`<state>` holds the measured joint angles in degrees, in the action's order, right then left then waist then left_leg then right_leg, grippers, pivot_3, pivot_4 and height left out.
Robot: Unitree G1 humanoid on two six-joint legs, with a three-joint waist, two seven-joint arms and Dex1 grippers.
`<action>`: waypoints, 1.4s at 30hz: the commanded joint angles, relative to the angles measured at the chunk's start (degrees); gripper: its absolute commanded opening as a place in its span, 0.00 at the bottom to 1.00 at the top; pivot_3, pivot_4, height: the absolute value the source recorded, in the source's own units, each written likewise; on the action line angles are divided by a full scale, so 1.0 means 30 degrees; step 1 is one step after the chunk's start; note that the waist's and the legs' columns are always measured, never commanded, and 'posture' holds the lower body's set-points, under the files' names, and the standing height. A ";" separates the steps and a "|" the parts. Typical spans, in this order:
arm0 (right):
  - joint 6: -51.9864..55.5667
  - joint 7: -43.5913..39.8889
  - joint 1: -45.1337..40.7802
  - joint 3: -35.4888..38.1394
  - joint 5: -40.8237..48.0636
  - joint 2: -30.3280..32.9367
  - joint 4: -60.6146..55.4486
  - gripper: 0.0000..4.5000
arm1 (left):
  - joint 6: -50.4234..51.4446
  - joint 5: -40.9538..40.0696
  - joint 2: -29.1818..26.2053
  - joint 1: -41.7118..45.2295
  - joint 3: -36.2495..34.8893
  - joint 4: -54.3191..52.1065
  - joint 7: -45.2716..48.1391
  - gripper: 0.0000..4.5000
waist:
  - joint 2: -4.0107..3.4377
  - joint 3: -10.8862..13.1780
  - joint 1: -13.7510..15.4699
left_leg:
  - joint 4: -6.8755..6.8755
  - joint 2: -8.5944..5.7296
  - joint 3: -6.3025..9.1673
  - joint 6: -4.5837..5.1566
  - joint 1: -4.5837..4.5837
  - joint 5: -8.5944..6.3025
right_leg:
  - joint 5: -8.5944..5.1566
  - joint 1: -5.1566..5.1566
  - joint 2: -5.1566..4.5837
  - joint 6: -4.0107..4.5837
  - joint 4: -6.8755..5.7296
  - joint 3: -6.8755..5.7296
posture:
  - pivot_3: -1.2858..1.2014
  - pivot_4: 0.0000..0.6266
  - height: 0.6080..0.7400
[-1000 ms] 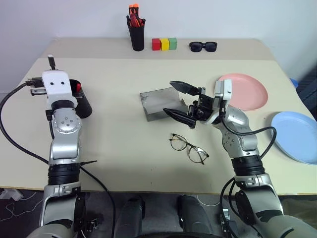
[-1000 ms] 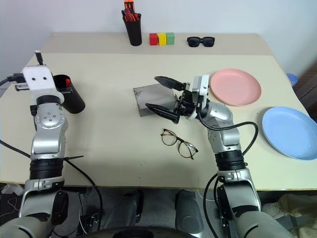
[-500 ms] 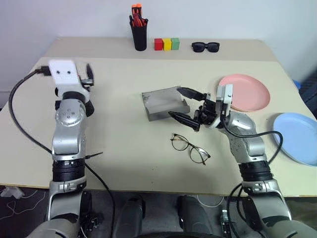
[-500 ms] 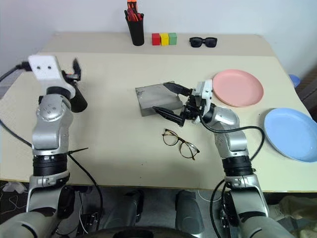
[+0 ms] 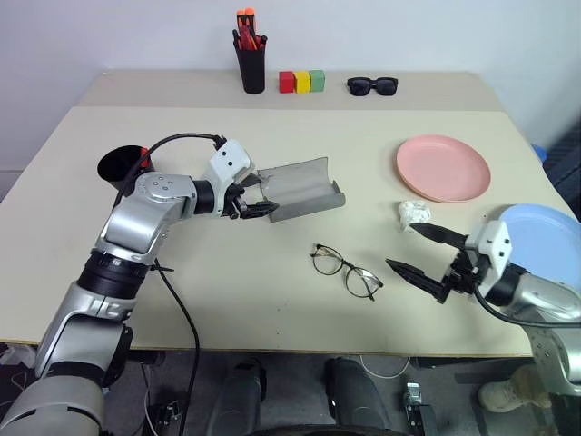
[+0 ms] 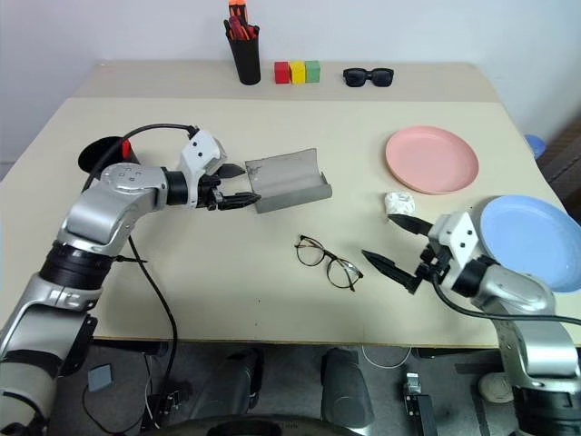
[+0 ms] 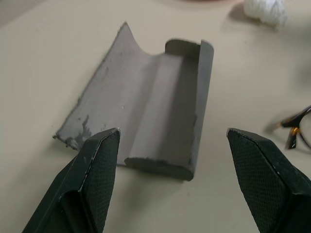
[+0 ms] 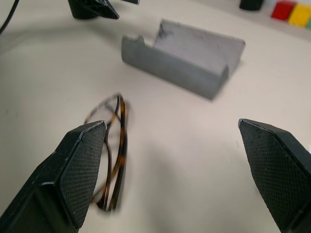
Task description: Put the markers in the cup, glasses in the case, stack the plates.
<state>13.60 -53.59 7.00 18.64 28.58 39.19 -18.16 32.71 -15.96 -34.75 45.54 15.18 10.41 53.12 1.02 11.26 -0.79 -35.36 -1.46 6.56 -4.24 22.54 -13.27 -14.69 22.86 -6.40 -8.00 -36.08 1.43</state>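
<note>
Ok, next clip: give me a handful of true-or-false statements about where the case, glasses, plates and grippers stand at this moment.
1. The grey case lies open on the table. True.
2. The glasses are inside the case. False: they lie on the table in front of it.
3. The pink plate is stacked on the blue plate. False: the two lie apart, side by side.
4. The left gripper is open at the case's end. True.
5. The right gripper holds the glasses. False: it is open and empty, to their right.
</note>
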 commanded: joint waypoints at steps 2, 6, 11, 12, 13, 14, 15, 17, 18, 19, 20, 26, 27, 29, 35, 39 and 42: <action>-0.0024 0.0504 0.1491 0.1957 0.0702 0.0138 -0.1791 0.99 | -0.2709 0.1920 0.0825 0.2170 0.0944 0.3268 0.1361 0.80 | 0.0003 0.0001 0.0085 | 0.0000 0.0000 0.0001 0.0006 0.0010 -0.0004 | -0.0001 -0.0002 -0.0001 -0.0005 0.0018 0.0000 | 0.52 0.24 1.00; -0.0102 0.0779 0.2411 0.2589 0.0770 0.0064 -0.2162 0.99 | -0.3902 0.2735 0.1932 0.3121 0.1023 0.5327 0.1880 0.80 | 0.0013 0.0005 0.0031 | 0.0000 -0.0008 0.0002 0.0023 0.0017 -0.0013 | -0.0010 -0.0014 -0.0009 -0.0023 0.0033 -0.0002 | 0.52 0.24 1.00; -0.0892 0.0750 0.3458 0.2896 0.0562 -0.0313 -0.1870 0.99 | -0.4368 0.3691 0.3888 0.4479 0.1809 0.7824 0.2869 0.80 | 0.0022 0.0010 0.0051 | -0.0003 -0.0007 0.0002 0.0026 0.0010 -0.0015 | -0.0010 -0.0010 -0.0008 -0.0024 0.0015 -0.0006 | 0.52 0.24 1.00; -0.0973 0.0802 0.3494 0.2860 0.0545 -0.0327 -0.1858 0.99 | -0.4381 0.4065 0.4109 0.4553 0.2049 0.8162 0.2987 0.80 | 0.0022 0.0010 0.0050 | -0.0004 -0.0007 0.0002 0.0026 0.0013 -0.0015 | -0.0011 -0.0016 -0.0009 -0.0025 0.0021 -0.0005 | 0.52 0.24 1.00; -0.1029 0.0865 0.3497 0.2829 0.0551 -0.0339 -0.1867 0.99 | -0.4385 0.4473 0.4280 0.4615 0.2250 0.8481 0.2934 0.80 | 0.0021 0.0010 0.0043 | -0.0009 -0.0009 0.0000 0.0027 0.0012 -0.0016 | -0.0011 -0.0020 -0.0010 -0.0027 0.0030 -0.0004 | 0.52 0.24 1.00; -0.1074 0.0936 0.3487 0.2798 0.0581 -0.0364 -0.1894 0.99 | -0.4275 0.4800 0.4475 0.4705 0.2380 0.8820 0.2801 0.80 | 0.0021 0.0010 0.0001 | -0.0010 -0.0013 -0.0001 0.0026 0.0014 -0.0016 | -0.0011 -0.0023 -0.0013 -0.0029 0.0030 -0.0003 | 0.52 0.24 1.00; -0.1073 0.1020 0.3479 0.2757 0.0631 -0.0389 -0.1971 0.99 | -0.4199 0.5070 0.4641 0.4785 0.2489 0.9081 0.2738 0.80 | 0.0022 0.0010 -0.0047 | -0.0009 -0.0013 0.0000 0.0027 0.0012 -0.0016 | -0.0011 -0.0021 -0.0013 -0.0030 0.0030 -0.0003 | 0.52 0.24 1.00; -0.1061 0.1139 0.3482 0.2696 0.0689 -0.0401 -0.2099 0.99 | -0.4004 0.5478 0.4915 0.4883 0.2621 0.9349 0.2735 0.68 | 0.0022 0.0010 -0.0064 | -0.0004 -0.0009 0.0001 0.0028 0.0005 -0.0016 | -0.0012 -0.0012 -0.0011 -0.0029 0.0014 -0.0004 | 0.52 0.24 1.00; -0.1041 0.1193 0.3473 0.2660 0.0692 -0.0391 -0.2147 0.99 | -0.3885 0.5569 0.4995 0.4907 0.2631 0.9402 0.2867 0.62 | 0.0022 0.0010 -0.0056 | -0.0002 -0.0009 0.0003 0.0028 0.0003 -0.0016 | -0.0012 -0.0012 -0.0011 -0.0029 0.0010 -0.0005 | 0.52 0.24 1.00; -0.1008 0.1243 0.3463 0.2639 0.0706 -0.0385 -0.2190 0.99 | -0.3870 0.5665 0.5049 0.4910 0.2642 0.9416 0.2939 0.52 | 0.0022 0.0010 -0.0045 | -0.0002 -0.0009 0.0002 0.0028 0.0003 -0.0016 | -0.0012 -0.0012 -0.0010 -0.0029 0.0009 -0.0004 | 0.52 0.24 1.00; -0.0989 0.1276 0.3461 0.2626 0.0725 -0.0381 -0.2230 0.99 | -0.3862 0.5779 0.5104 0.4923 0.2645 0.9445 0.2945 0.41 | 0.0022 0.0010 -0.0028 | -0.0004 -0.0009 0.0003 0.0028 0.0003 -0.0016 | -0.0012 -0.0014 -0.0011 -0.0029 0.0010 -0.0004 | 0.52 0.24 1.00; -0.0965 0.1388 0.3589 0.2654 0.0783 -0.0367 -0.2389 0.99 | -0.3900 0.6093 0.5279 0.4785 0.2487 0.9208 0.3220 0.01 | 0.0023 0.0011 0.0028 | -0.0009 -0.0010 0.0004 0.0028 0.0005 -0.0016 | -0.0012 -0.0021 -0.0011 -0.0030 0.0013 -0.0004 | 0.52 0.24 1.00; -0.1004 0.1356 0.3672 0.2686 0.0786 -0.0389 -0.2391 0.99 | -0.3958 0.6057 0.5247 0.4689 0.2413 0.8966 0.3326 0.01 | 0.0023 0.0011 0.0026 | -0.0009 -0.0011 0.0004 0.0028 0.0006 -0.0016 | -0.0012 -0.0021 -0.0011 -0.0030 0.0013 -0.0005 | 0.52 0.24 1.00; -0.1165 0.1322 0.3810 0.2668 0.0716 -0.0474 -0.2331 0.99 | -0.3884 0.5858 0.4932 0.4285 0.2305 0.7977 0.3768 0.01 | 0.0023 0.0011 0.0023 | -0.0009 -0.0010 0.0004 0.0027 0.0005 -0.0016 | -0.0012 -0.0021 -0.0011 -0.0030 0.0012 -0.0004 | 0.52 0.24 1.00; -0.1305 0.1018 0.3883 0.2311 0.0642 -0.0455 -0.2271 0.99 | -0.1966 0.4409 0.1979 0.1136 0.1778 0.1436 0.6307 0.01 | 0.0002 0.0005 -0.0202 | 0.0017 0.0002 0.0001 0.0027 -0.0015 -0.0016 | -0.0014 -0.0011 -0.0010 -0.0027 -0.0005 0.0003 | 0.52 0.24 1.00; -0.1333 0.0751 0.3959 0.2273 0.0687 -0.0381 -0.2248 0.99 | -0.0633 0.3897 0.0449 -0.0522 0.1496 -0.1584 0.6546 0.01 | 0.0001 0.0005 -0.0003 | 0.0003 0.0007 0.0003 0.0025 -0.0028 -0.0015 | -0.0012 -0.0021 -0.0005 -0.0021 -0.0023 0.0003 | 0.52 0.24 1.00; -0.1267 0.0588 0.3746 0.2043 0.0622 -0.0300 -0.2060 0.99 | -0.0108 0.3640 -0.1444 -0.2423 0.0806 -0.3682 0.6634 0.01 | 0.0000 0.0004 0.0004 | -0.0027 0.0003 0.0004 0.0028 -0.0025 -0.0017 | -0.0012 -0.0053 -0.0009 -0.0020 -0.0005 0.0004 | 0.52 0.24 1.00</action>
<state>10.62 -51.47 18.40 24.43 30.02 37.81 -23.11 31.56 -3.81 -37.53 39.10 20.04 3.08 72.68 1.02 11.27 -0.78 -35.44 -1.45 6.57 -4.15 22.46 -13.32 -14.73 22.70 -6.43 -8.06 -36.10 1.44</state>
